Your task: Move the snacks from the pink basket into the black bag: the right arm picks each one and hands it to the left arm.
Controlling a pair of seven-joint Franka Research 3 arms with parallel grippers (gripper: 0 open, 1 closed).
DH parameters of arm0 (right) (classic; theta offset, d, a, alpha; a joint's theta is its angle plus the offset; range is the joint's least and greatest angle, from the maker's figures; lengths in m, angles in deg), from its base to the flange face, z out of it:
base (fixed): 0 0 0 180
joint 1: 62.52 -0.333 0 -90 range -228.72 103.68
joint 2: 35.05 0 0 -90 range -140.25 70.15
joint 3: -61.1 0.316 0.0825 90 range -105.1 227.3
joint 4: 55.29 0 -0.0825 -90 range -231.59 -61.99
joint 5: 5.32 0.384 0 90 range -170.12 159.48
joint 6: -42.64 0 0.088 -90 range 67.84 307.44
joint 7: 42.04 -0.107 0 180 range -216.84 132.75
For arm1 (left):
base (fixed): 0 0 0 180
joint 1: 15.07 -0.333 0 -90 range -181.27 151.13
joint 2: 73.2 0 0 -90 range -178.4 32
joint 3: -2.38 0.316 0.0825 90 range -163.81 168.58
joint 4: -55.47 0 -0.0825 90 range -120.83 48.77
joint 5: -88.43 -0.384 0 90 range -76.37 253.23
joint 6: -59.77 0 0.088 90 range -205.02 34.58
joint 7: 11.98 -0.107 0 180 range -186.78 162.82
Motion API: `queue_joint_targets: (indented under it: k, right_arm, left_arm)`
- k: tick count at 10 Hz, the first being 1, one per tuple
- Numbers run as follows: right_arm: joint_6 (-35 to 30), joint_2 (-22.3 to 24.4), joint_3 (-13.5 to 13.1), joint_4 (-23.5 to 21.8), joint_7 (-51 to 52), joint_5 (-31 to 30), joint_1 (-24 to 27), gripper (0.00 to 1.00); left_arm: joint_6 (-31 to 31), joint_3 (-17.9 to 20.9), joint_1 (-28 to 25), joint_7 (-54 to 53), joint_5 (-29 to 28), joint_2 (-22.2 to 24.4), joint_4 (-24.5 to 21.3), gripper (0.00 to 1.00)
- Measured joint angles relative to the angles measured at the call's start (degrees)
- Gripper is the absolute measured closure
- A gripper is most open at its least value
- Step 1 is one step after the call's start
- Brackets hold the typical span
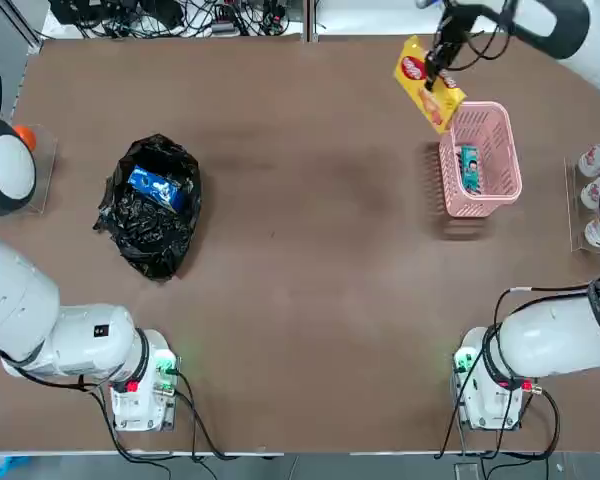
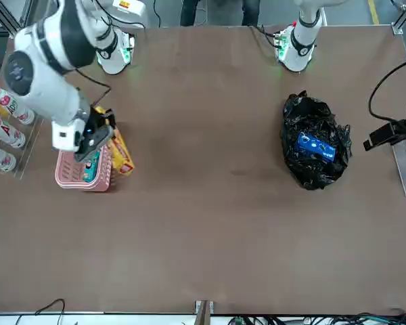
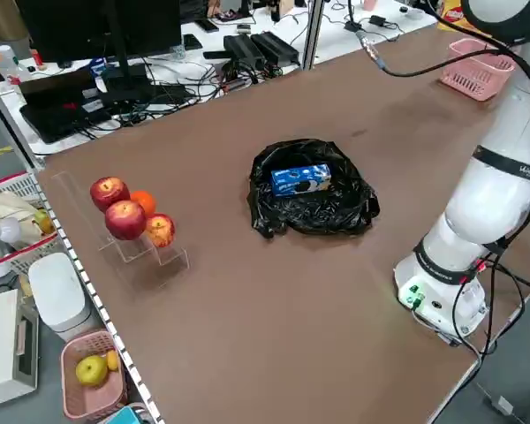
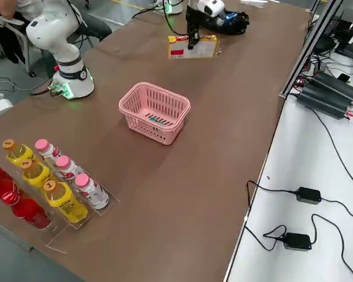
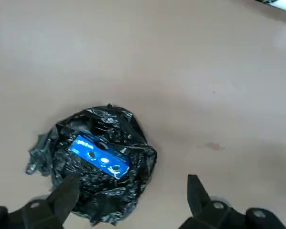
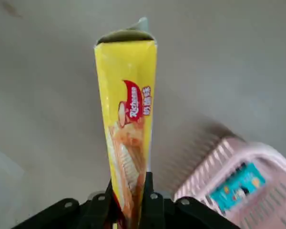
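Between the right gripper's (image 6: 128, 195) closed jaws, the yellow packet (image 6: 127, 124) was pinched by its middle, hanging clear just beside the pink basket (image 1: 500, 135), where the slim teal-blue packet (image 1: 469, 167) lay; you'd best carry it level toward mid-table. Below the left gripper's (image 5: 131, 193) wide-open jaws sat the crinkly, glossy black bag (image 5: 95, 167) with the blue-and-white pouch (image 5: 99, 156) on top. That packet looked like a stiff box, so present a free end.

Three snack packets: a blue-and-white pouch (image 1: 156, 187), a yellow packet (image 1: 427, 83), a teal packet (image 1: 470, 167). One pink basket (image 1: 503, 188), one black bag (image 1: 150, 226). Two robot arms. Three red fruits (image 3: 125, 218) and one orange (image 3: 142, 202) on the stand. Three pink-capped bottles (image 4: 67, 174).
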Motion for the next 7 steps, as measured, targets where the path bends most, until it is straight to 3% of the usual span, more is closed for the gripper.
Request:
queue_joint_targets:
  k: [4,7]
  right_arm:
    - [11.3,-0.5,0.1,2.7,-1.5,2.4,-13.3,0.78]
    - [21.6,-4.1,0.0,6.2,-4.7,5.9,-21.2,0.78]
  left_arm:
    - [0.0,-0.9,2.4,19.6,6.1,-1.9,-0.1,0.00]
    - [0.0,-1.2,4.5,31.7,10.4,-3.4,-0.1,0.00]
